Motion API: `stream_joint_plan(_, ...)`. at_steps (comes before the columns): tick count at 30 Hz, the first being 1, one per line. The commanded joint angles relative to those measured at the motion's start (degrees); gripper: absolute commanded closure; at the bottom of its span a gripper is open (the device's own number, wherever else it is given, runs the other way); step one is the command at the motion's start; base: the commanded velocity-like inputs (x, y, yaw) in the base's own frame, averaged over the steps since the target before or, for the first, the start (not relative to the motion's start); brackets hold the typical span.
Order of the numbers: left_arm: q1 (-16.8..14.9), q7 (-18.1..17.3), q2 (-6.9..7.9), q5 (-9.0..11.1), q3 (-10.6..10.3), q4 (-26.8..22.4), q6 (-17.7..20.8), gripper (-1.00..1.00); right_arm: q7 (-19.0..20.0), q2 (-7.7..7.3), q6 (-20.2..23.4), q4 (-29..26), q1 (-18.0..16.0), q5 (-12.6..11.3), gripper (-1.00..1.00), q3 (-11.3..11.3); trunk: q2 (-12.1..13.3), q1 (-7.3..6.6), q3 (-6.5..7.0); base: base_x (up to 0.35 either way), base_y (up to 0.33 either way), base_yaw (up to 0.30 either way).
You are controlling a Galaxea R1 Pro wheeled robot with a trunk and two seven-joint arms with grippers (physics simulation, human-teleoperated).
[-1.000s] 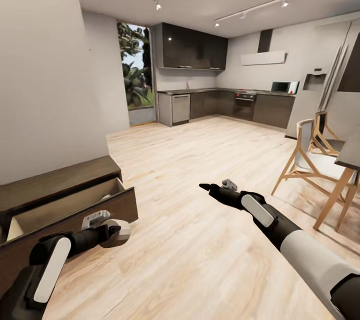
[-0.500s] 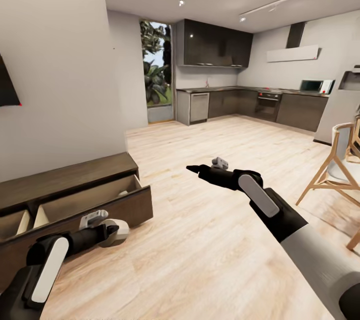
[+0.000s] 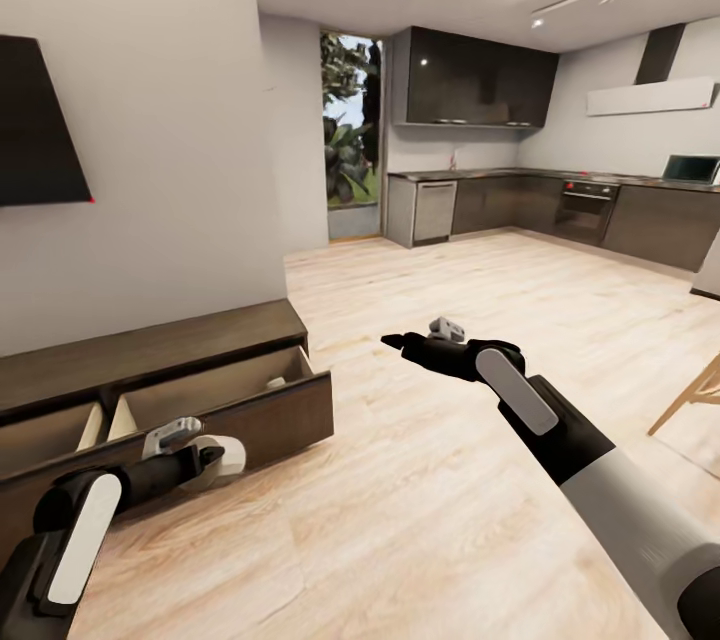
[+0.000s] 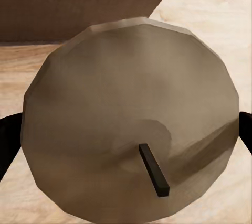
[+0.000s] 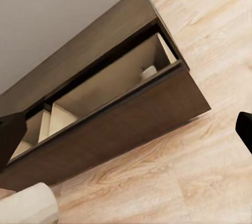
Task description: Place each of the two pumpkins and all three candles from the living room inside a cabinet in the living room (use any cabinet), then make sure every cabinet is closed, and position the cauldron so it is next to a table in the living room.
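My left gripper (image 3: pixel 222 457) is shut on a beige candle (image 4: pixel 131 114) with a dark wick, low over the floor just in front of the cabinet (image 3: pixel 150 350). This long dark-brown unit stands against the left wall with two drawers pulled out. Inside the right-hand open drawer (image 5: pixel 126 108) lies a pale candle (image 3: pixel 277 382) near its end wall. My right gripper (image 3: pixel 393 340) hangs open and empty over the floor to the right of the cabinet; its dark fingertips (image 5: pixel 10 137) stand far apart in the right wrist view. The pumpkins, cauldron and table are out of view.
A dark screen (image 3: pixel 30 120) hangs on the wall above the cabinet. Light wood floor (image 3: pixel 430 500) stretches to a grey kitchen (image 3: pixel 520 205) at the back. A wooden chair leg (image 3: pixel 690 395) shows at the right edge.
The camera has swung left, so the cabinet and kitchen slid right in view and the screen appeared. Both arms have shifted slightly; the left gripper still holds the candle.
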Motion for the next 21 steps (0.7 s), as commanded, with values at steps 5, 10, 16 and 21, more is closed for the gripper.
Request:
stream_joint_plan(5, -0.1, 0.2, 0.01, 0.7, 2.5, -0.1, 0.3, 1.0, -0.7, -0.07, -0.2, 0.0, -0.1, -0.6, -1.0, 0.1, 0.0, 0.02, -0.37, 0.251, 0.0, 0.221)
stream_joint_plan(10, -0.1, 0.1, -0.01, 0.7, 3.9, -1.2, 0.7, 1.0, -0.8, -0.07, -0.5, 0.0, -0.1, -0.6, -1.0, 0.1, 0.0, 0.02, -0.69, 0.04, 0.0, 0.221)
stream_joint_plan(16, -0.1, 0.2, 1.7, 5.8, 6.5, -1.6, 0.7, 1.0, -0.8, -0.07, -0.7, 0.0, 0.0, -0.6, -1.0, 0.1, 2.0, -1.08, -0.16, 0.003, 0.0, 0.221)
stream_joint_plan(21, -0.1, 0.2, 2.61, 6.8, 6.5, -1.6, 0.7, 1.0, -0.8, -0.07, -0.7, 0.0, 0.0, -0.6, -1.0, 0.3, 4.0, -2.18, 0.42, 0.0, 0.0, 0.221)
